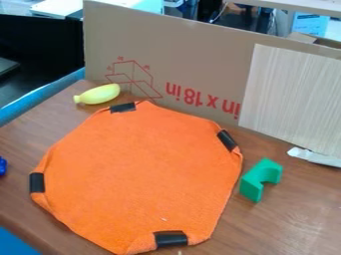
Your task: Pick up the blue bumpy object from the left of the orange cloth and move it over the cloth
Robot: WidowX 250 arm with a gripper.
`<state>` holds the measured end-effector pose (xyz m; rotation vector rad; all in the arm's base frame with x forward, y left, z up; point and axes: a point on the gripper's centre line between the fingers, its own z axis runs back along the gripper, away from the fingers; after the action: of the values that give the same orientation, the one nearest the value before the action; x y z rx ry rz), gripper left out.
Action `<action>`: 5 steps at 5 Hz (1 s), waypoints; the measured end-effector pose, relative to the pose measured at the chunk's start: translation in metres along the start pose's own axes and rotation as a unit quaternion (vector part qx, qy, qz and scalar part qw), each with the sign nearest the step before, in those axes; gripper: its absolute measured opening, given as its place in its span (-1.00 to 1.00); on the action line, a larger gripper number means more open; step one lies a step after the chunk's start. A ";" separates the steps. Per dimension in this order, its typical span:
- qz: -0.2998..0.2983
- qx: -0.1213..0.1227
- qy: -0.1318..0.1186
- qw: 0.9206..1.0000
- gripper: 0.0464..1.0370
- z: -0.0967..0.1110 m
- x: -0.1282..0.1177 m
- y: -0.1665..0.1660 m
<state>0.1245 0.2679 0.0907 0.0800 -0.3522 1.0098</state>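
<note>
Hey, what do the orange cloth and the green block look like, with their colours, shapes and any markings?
The cloth is bright orange, many-sided with rounded corners, and has four black strips around its edge. The block is plain green, a chunky arch.

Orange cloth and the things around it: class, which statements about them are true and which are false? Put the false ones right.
1. The yellow banana lies on top of the orange cloth. False: it lies on the table, beyond the cloth.
2. Four black patches show along the cloth's edge. True.
3. The green block has a curved notch in it. True.
4. The cardboard lies flat beneath the cloth. False: it stands upright behind it.
5. The green block and the blue object are on the same side of the cloth. False: the block is at the picture's right, the blue object at its left edge.
</note>
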 end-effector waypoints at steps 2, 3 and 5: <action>0.094 0.037 0.016 0.995 0.92 -0.033 0.022 -0.014; 0.130 0.045 0.016 0.990 0.92 -0.042 0.026 -0.024; 0.123 0.038 0.017 0.991 0.92 -0.047 0.025 -0.057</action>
<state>0.1961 0.2687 0.0597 0.0896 -0.2973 1.2684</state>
